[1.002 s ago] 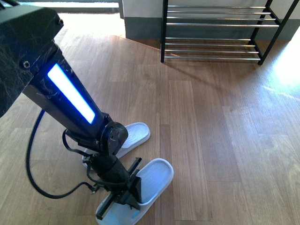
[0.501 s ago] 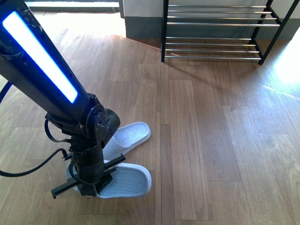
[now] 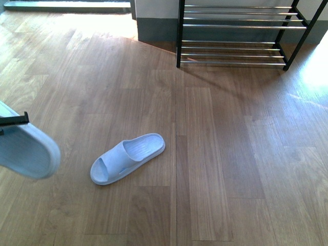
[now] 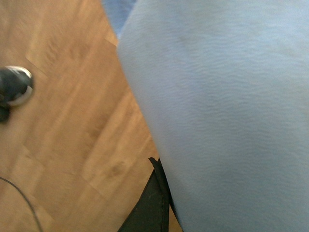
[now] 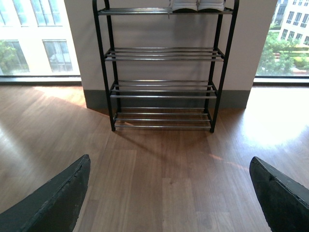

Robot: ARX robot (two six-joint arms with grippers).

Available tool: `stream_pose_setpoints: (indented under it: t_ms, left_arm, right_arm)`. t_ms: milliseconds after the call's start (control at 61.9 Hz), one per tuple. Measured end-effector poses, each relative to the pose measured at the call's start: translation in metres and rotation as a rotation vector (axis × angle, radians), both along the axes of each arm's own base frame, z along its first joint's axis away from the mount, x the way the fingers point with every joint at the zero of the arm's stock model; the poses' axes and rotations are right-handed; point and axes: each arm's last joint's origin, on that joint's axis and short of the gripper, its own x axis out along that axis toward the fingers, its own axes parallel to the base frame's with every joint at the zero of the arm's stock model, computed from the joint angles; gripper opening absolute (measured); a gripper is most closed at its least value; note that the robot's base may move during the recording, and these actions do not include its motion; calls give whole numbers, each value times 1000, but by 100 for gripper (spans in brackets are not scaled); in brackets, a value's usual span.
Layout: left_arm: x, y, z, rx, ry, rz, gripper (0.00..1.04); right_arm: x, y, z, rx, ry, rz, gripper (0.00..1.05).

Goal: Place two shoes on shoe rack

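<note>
Left pincer (image 3: 11, 123) on pale blue slide (image 3: 29, 152)

Matte black everywhere: on the right gripper (image 5: 168, 193), two broad charcoal jaws with blunt, rounded tips and a faintly grainy surface; on the left gripper (image 3: 13, 121), a thin flat bar at 9 o'clock of the front view and a pointed black wedge in its wrist view.

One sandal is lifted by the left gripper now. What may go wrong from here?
The lifted slide sandal seems held near one edge by the left gripper, so it may slip. The shoe rack has only thin rods; a tilted sandal may drop between them.
</note>
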Motion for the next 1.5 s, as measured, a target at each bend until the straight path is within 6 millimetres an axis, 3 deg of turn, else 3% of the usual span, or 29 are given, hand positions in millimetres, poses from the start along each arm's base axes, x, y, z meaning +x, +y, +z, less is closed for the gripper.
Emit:
stream_pose_setpoints:
  t_ms: [129,242,372,549,679,1503]
  left_arm:
    - [-21,-14,43,211,-142,-137,2]
    - [-42,-12,70,292,-219,-163,2]
    - [-73,-13,81,339,-236,-169,2]
    - [-122,-27,109,463,-408,-134,2]
    - [-149,-36,114,510,-495,-141,2]
    - [-152,-38,113,522,-487,-167,2]
  right_arm:
    - [0,0,0,0,0,0,96]
    - [0,0,0,0,0,0,96]
    - [0,0,0,0,0,0,96]
    - [0,0,0,0,0,0,96]
    - [0,0,0,0,0,0,96]
    - [0,0,0,0,0,0,96]
